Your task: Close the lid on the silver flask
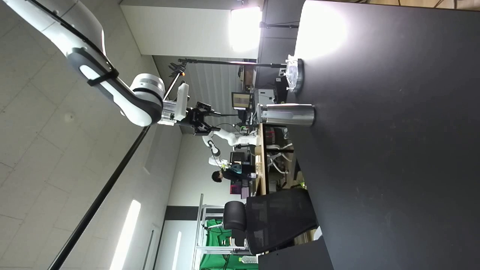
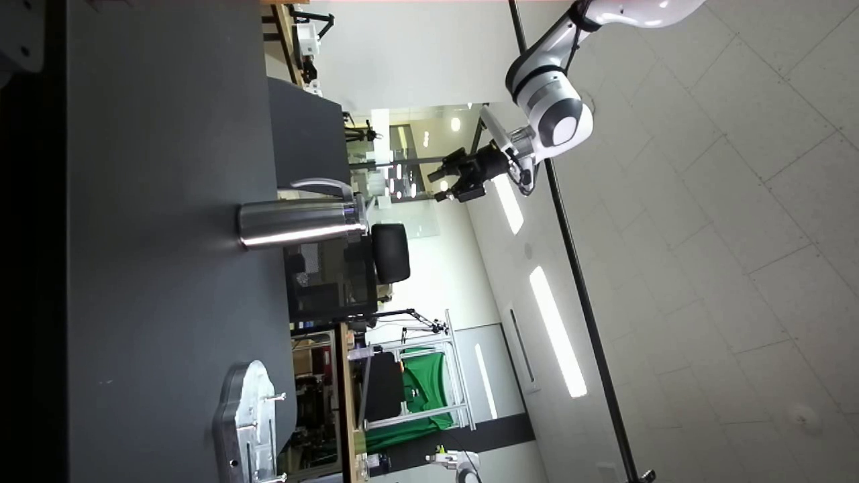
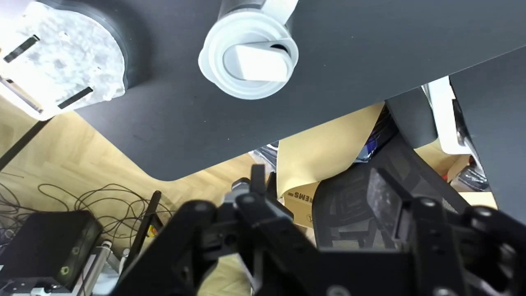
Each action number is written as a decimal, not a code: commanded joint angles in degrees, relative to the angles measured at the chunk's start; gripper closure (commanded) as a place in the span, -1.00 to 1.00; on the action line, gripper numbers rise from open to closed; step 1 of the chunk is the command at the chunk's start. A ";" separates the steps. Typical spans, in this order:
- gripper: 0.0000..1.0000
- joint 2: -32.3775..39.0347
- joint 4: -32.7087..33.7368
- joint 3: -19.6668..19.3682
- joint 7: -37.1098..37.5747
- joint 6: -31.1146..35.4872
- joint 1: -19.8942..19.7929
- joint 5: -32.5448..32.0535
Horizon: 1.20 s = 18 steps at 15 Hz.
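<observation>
The silver flask stands upright on the dark table; both exterior views are turned sideways. It also shows in an exterior view with a grey handle. In the wrist view its pale lid is seen from above. A bright flap lies across the lid and seems raised, with a small dark opening beside it. My gripper is open and empty, well above the flask and apart from it. It also shows in an exterior view and the wrist view.
A shiny plate with short posts on a dark base sits on the table near the flask; the wrist view shows it too. A black mesh chair stands past the table edge. A black pole runs behind the arm.
</observation>
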 commanded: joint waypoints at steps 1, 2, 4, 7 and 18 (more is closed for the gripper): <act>0.26 6.84 9.49 -0.17 1.13 -5.08 0.27 1.87; 0.38 8.26 11.46 -0.14 0.88 -6.76 0.14 2.37; 0.66 10.90 15.90 0.06 -0.44 -12.08 -0.61 3.46; 0.98 13.95 22.15 0.47 -2.51 -20.42 -2.44 5.91; 1.00 23.47 37.10 0.52 -2.74 -37.06 -6.34 8.29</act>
